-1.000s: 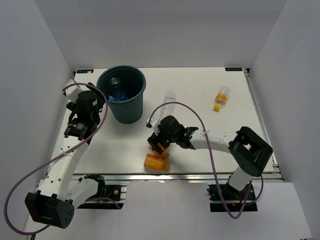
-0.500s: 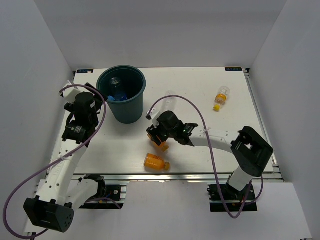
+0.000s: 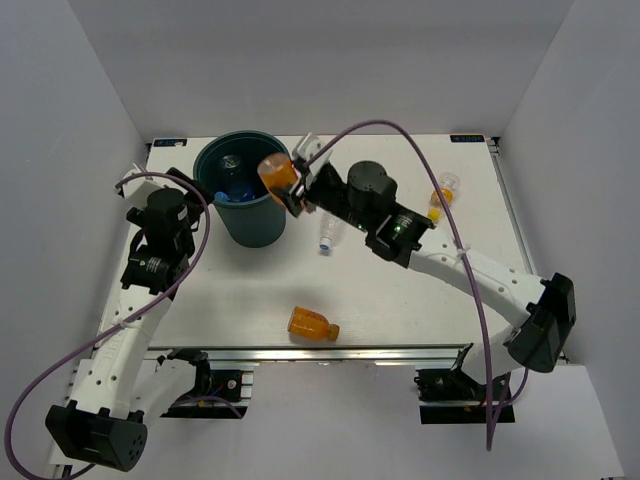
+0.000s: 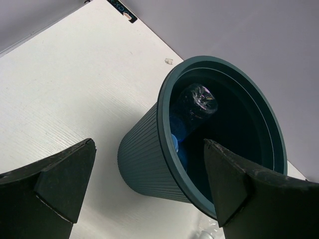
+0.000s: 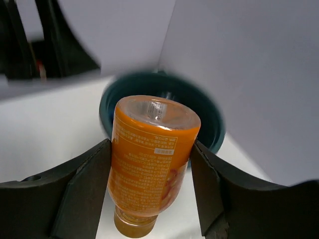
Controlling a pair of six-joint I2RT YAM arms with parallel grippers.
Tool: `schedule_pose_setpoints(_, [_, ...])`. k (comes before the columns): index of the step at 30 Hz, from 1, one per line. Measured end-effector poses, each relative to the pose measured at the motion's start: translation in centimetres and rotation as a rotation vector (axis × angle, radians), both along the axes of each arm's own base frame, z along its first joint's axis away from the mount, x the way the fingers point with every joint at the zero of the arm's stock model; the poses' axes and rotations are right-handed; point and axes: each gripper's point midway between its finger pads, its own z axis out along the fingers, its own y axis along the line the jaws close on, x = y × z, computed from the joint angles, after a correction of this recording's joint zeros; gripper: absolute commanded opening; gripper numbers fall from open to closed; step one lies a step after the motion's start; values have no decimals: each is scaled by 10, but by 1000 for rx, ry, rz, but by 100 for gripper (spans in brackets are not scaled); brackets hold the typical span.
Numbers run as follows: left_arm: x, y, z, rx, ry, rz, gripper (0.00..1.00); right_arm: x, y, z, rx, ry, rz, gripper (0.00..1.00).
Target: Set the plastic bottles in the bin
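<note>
The right claw (image 3: 287,188) is clamped on an orange bottle (image 3: 276,171), one finger pressed to each side of it. The bottle's cap points back toward the wrist and its flat base points out past the fingertips. Just ahead of the fingertips and lower down is the bin (image 3: 255,225), standing upright. From above, the held bottle hangs over the part of the bin's rim nearest this claw, and nothing shows it touching the rim.

Behind the right claw, under its arm, a clear bottle (image 3: 329,232) lies on the table (image 3: 400,300). Farther back, well apart from the claw and close to the table's near edge, a second orange bottle (image 3: 310,324) lies on its side. A small bottle with a yellow cap (image 3: 447,182) lies well behind the claw on the far side of its arm, partly hidden by the arm and its cable.

The left claw (image 4: 149,164) has its fingers spread wide apart and holds nothing. The bin sits just ahead of it, framed between the two fingers and touching neither. Inside the bin, a crumpled clear bottle (image 4: 197,102) rests against the wall, with something blue (image 4: 177,147) beneath it.
</note>
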Motion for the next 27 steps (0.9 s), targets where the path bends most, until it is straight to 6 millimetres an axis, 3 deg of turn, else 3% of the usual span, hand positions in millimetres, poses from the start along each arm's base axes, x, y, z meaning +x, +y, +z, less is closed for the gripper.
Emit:
schedule_pose_setpoints(3, [-1, 0, -2, -1, 2, -3, 98, 12, 15, 61, 132, -110, 2, 54])
schedule_pose_setpoints(5, [-1, -2, -4, -2, 7, -11, 98, 23, 32, 86, 201, -156, 6, 73])
schedule_pose_setpoints(7, [0, -4, -5, -5, 11, -21, 98, 38, 53, 95, 243, -182, 4, 81])
schedule_pose_setpoints(10, [-1, -6, -8, -12, 23, -35, 98, 62, 84, 75, 233, -155, -8, 89])
schedule_pose_setpoints(12, [-1, -9, -10, -19, 29, -48, 98, 74, 101, 47, 189, -119, -10, 89])
schedule_pose_setpoints(15, [-2, -12, -11, -28, 35, -64, 98, 81, 110, 8, 111, -62, -5, 89])
schedule_pose_setpoints(17, [-2, -14, -12, -33, 36, -71, 98, 82, 109, 1, 90, -49, -1, 89])
schedule_pose_setpoints(21, [-3, -14, -14, -32, 49, -73, 98, 73, 99, 9, 80, -47, 32, 89])
schedule_pose_setpoints(27, [-4, -13, -16, -29, 60, -71, 98, 21, 30, 9, 20, -35, 85, 89])
